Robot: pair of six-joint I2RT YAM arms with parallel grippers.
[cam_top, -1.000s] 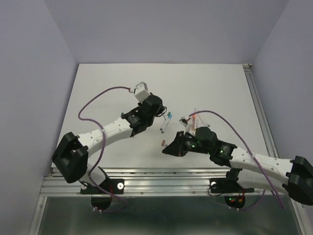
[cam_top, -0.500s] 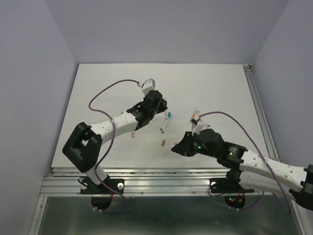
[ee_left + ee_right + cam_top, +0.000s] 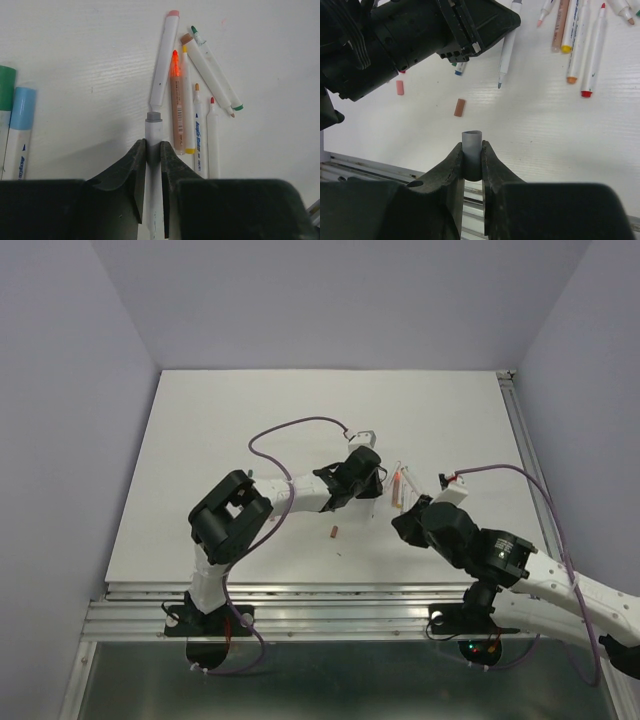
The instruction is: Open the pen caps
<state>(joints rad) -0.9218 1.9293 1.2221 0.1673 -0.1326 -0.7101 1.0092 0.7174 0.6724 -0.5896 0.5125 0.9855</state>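
My left gripper (image 3: 153,145) is shut on a white pen (image 3: 153,131) whose grey end points at a cluster of several uncapped pens (image 3: 200,95) lying on the white table. In the top view it (image 3: 372,484) hovers just left of that cluster (image 3: 401,483). My right gripper (image 3: 471,147) is shut on a short grey pen cap (image 3: 472,142), held above the table near its front edge. In the right wrist view the left gripper's pen (image 3: 506,47) sticks out bare-tipped. Two pens with green (image 3: 6,87) and blue (image 3: 22,107) caps lie at the left.
A brown cap (image 3: 459,107) and a pink cap (image 3: 399,87) lie loose on the table; the brown cap (image 3: 334,533) sits between the arms. The metal rail (image 3: 300,595) runs along the front edge. The left arm's purple cable (image 3: 290,430) loops above the table.
Both arms have swung to the right. The left gripper carried its pen over to the pen cluster, and the right gripper drew back right with the grey cap.
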